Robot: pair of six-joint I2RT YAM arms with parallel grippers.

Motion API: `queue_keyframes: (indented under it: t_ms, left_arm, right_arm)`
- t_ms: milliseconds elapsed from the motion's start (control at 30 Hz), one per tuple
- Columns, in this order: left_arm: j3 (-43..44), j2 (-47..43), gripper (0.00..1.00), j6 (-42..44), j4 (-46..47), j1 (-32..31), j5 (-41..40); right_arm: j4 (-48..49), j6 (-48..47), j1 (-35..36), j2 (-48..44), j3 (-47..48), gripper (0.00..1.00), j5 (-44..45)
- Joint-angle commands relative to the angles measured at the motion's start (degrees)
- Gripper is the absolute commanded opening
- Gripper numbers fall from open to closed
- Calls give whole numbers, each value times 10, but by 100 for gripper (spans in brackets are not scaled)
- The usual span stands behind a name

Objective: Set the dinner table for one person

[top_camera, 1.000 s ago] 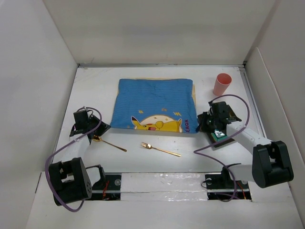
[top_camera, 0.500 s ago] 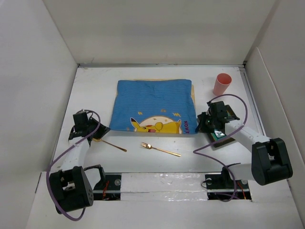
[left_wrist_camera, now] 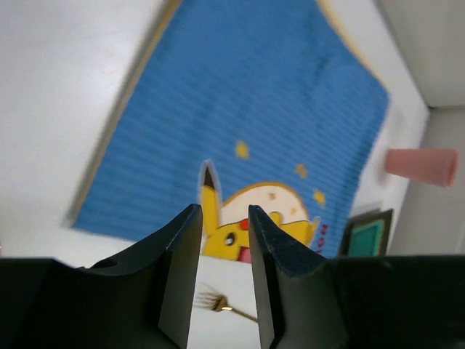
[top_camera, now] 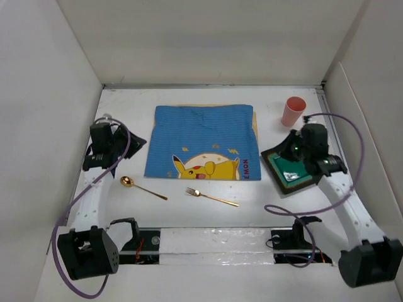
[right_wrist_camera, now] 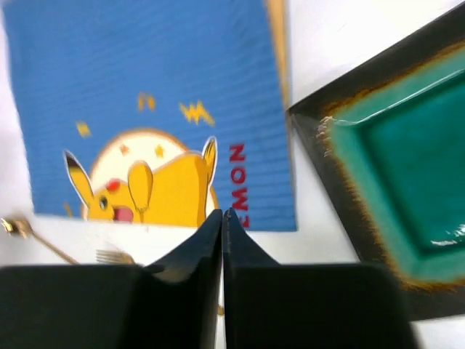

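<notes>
The dinner table (top_camera: 126,107) is a white surface with a blue cartoon-print mat (top_camera: 204,141) at its middle. A gold spoon (top_camera: 128,182) and a gold fork (top_camera: 211,196) lie in front of the mat. A dark square plate with a green centre (top_camera: 295,171) lies right of the mat, and a pink cup (top_camera: 293,111) stands behind it. My left gripper (top_camera: 138,141) hovers left of the mat, slightly open and empty (left_wrist_camera: 223,212). My right gripper (top_camera: 284,151) hovers over the plate's far left corner, shut and empty (right_wrist_camera: 221,212).
White walls close the table in at the back and both sides. The left wrist view shows the mat (left_wrist_camera: 240,109), cup (left_wrist_camera: 421,166), plate (left_wrist_camera: 367,233) and fork (left_wrist_camera: 218,304). The right wrist view shows the mat (right_wrist_camera: 145,73), plate (right_wrist_camera: 407,167) and fork (right_wrist_camera: 112,256).
My left gripper has lifted off the spoon's place and moved back toward the far left. My right gripper has risen and moved slightly back, still over the plate.
</notes>
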Motion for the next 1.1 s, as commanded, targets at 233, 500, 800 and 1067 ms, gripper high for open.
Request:
queue_keyframes:
  t_ms: [233,500,800,1067]
  left_arm:
    - [116,7,3,79,91,-130,85]
    - [176,44,28,181,57,-298,-33]
    - [122,34,47,184,73,-423,-78]
    - [119,27,47,174,71,-431,-90]
  right_arm:
    - [-100,200,-189,-124,-86,27,125]
    - [-146,228,-292,-76,-124,69,139]
    - [-63,284,-308,-20,-178,74,117]
    - [54,323,-314,43,-223,58,77]
